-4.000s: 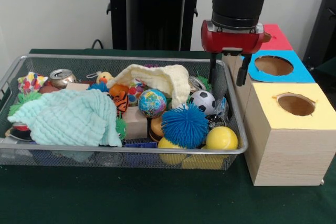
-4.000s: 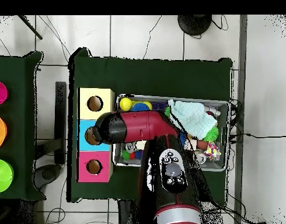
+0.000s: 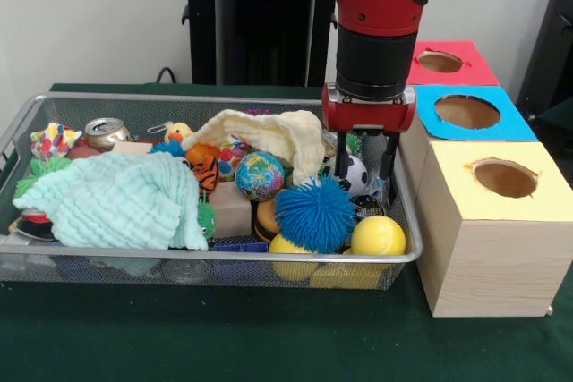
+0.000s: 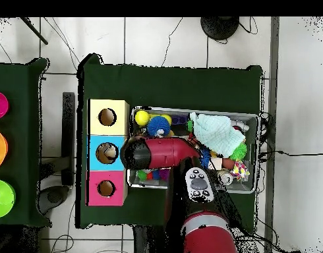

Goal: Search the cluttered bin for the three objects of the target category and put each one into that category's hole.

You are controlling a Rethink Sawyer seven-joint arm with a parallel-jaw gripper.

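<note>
Three box holes line the table's right side, and the blue-edged hole [image 3: 467, 111] sits between the other two, just beside my arm. Left of them the bin [image 3: 206, 259] lies crowded with toys and cloths. My gripper [image 3: 364, 160] hangs over its right end, fingers apart, one in front of a soccer ball [image 3: 354, 173]. Crinkly clear plastic [image 3: 380, 185] shows beside that ball.

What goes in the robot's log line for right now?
tool: open, empty | position: low inside bin, by soccer ball | blue hole: nothing going in
</note>
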